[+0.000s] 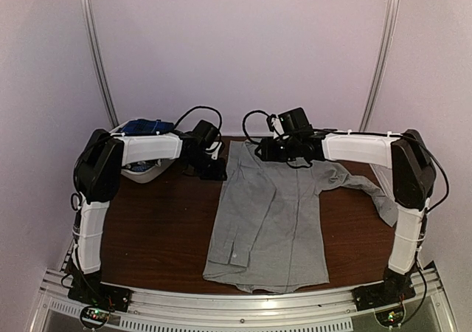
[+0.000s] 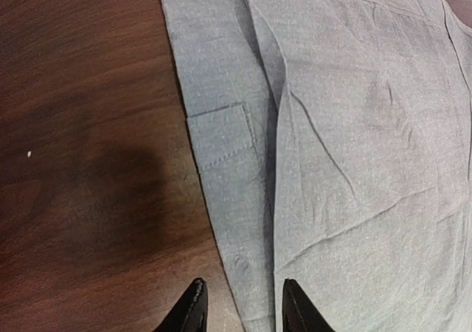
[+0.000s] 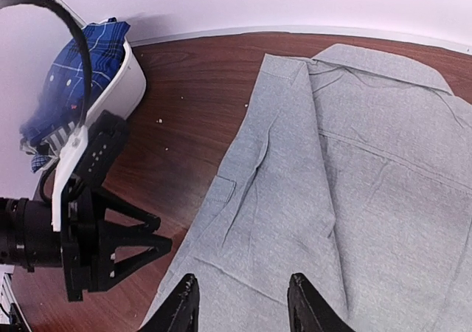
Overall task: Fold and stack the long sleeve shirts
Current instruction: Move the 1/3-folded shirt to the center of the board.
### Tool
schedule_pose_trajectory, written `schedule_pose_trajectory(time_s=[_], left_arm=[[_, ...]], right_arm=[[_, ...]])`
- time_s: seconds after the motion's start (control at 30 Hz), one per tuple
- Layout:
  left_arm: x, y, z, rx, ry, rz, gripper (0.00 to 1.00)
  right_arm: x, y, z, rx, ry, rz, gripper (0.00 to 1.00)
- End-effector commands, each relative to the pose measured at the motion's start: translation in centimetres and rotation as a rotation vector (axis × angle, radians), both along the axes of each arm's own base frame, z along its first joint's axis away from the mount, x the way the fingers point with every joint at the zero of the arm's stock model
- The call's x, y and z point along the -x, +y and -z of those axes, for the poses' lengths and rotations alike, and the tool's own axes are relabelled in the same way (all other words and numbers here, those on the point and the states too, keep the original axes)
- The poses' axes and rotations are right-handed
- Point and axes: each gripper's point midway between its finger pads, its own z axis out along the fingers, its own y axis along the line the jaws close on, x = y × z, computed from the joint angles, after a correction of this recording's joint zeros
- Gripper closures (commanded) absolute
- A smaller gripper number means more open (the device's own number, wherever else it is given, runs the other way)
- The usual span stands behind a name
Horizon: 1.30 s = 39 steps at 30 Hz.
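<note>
A plain grey long sleeve shirt [image 1: 273, 221] lies flat on the brown table [image 1: 162, 229]. Its left sleeve is folded in over the body and its right sleeve [image 1: 361, 184] trails out to the right. My left gripper [image 1: 214, 171] hovers at the shirt's upper left edge. In the left wrist view it [image 2: 243, 284] is open, its jaws straddling the folded edge of the grey cloth [image 2: 354, 162] without pinching it. My right gripper [image 1: 262, 151] hangs open above the shirt's upper part [image 3: 354, 184], nothing between its fingers [image 3: 190, 295]. Dark blue plaid shirts [image 3: 81, 59] sit in the basket.
The white plastic basket [image 3: 122, 92] stands at the back left of the table, behind the left arm [image 1: 147, 147]. Bare brown wood lies left of the shirt. Pale walls close in at the back and sides. The table's metal rail [image 1: 243, 302] runs along the near edge.
</note>
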Motion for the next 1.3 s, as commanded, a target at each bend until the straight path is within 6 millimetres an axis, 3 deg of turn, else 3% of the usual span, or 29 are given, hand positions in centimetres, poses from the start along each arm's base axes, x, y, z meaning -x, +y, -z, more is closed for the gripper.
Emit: schedule_pose_trajectory(time_s=[0.0, 0.23, 0.5, 0.8, 0.87, 1.0, 1.27], left_arm=[[-2.1, -1.1, -1.1, 0.023, -0.062, 0.004, 0.64], [-1.2, -1.7, 1.6, -0.046, -0.049, -0.004, 0.67], [-0.1, -2.3, 3.7, -0.109, -0.04, -0.023, 0.69], [0.6, -1.4, 5.0, -0.137, -0.017, -0.08, 0.92], [0.7, -0.9, 5.2, -0.155, -0.021, -0.087, 0.98], [0.8, 0.7, 5.3, -0.18, -0.02, -0.09, 0.99], [0.9, 5.9, 5.6, -0.231, -0.002, -0.095, 1.0]], right_arm=[[1.8, -2.5, 0.2, 0.038, 0.008, 0.043, 0.58], [4.6, -5.0, -1.7, 0.012, -0.022, 0.083, 0.57], [6.2, -6.5, -2.7, 0.008, -0.037, 0.102, 0.57], [6.6, -6.9, -3.0, 0.013, -0.045, 0.109, 0.56], [6.5, -6.9, -2.8, 0.016, -0.041, 0.109, 0.56], [6.5, -7.0, -2.5, 0.025, -0.039, 0.112, 0.56], [6.5, -8.4, -1.7, 0.065, -0.046, 0.163, 0.56]])
